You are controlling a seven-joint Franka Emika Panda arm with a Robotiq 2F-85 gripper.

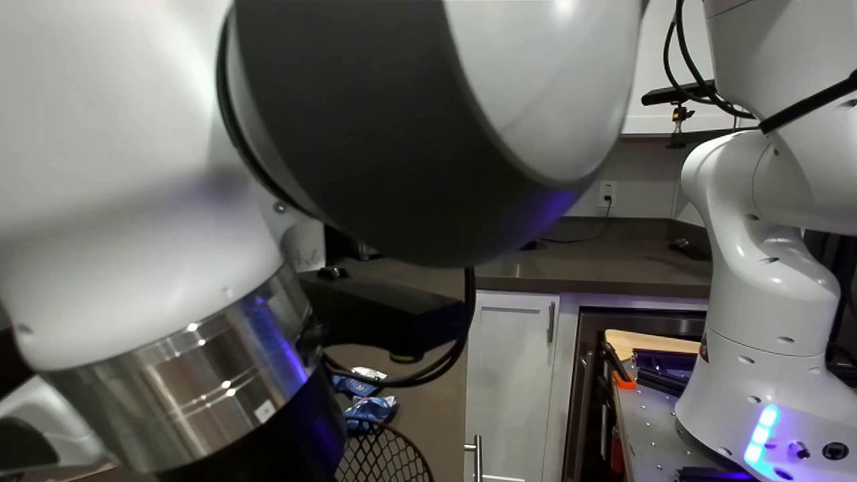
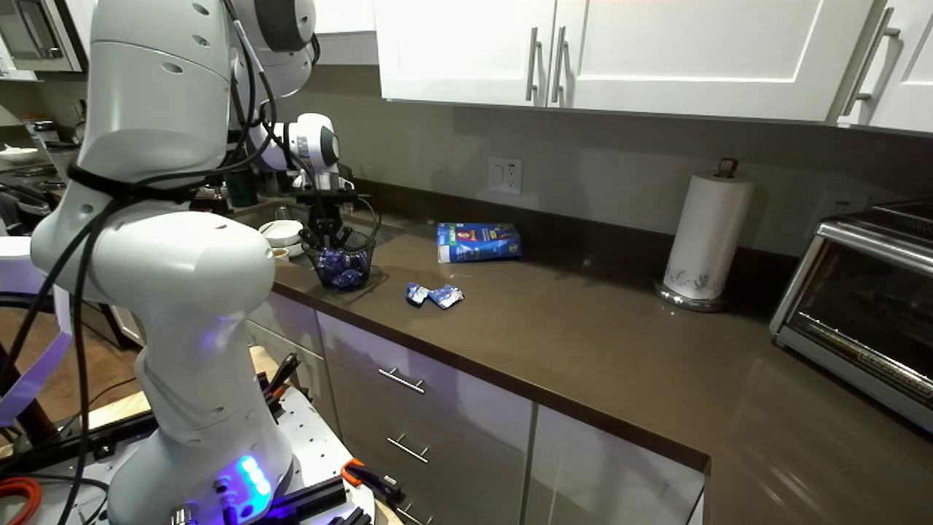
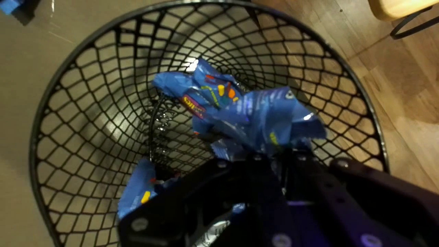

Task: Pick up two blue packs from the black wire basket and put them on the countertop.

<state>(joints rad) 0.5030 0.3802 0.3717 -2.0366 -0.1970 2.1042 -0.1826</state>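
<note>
In the wrist view the blue packs (image 3: pixel 269 113) lie crumpled inside the one black wire basket (image 3: pixel 85 151); at least two can be told apart there, but they overlap too much for a full count. The single pincer (image 3: pixel 279 157) reaches down within the rim, its two fingers drawn close together and pinched on the near end of the crumpled pack in the middle.

In an exterior view the basket stands at the left, near the front edge of the brown-grey surface (image 2: pixel 583 343). Two loose packs (image 2: pixel 446 296) lie on it to the right of the basket, close beside each other; both exterior views show this pair. Farther back rests one flat blue box (image 2: pixel 477 242) with colourful print. Well to the right stand one paper towel roll (image 2: pixel 708 237) and, right of that, one toaster oven (image 2: pixel 875 306). White dishes (image 2: pixel 281 233), their number unclear, sit just left of the basket. One robot arm (image 2: pixel 175 255) rises at the near left.
</note>
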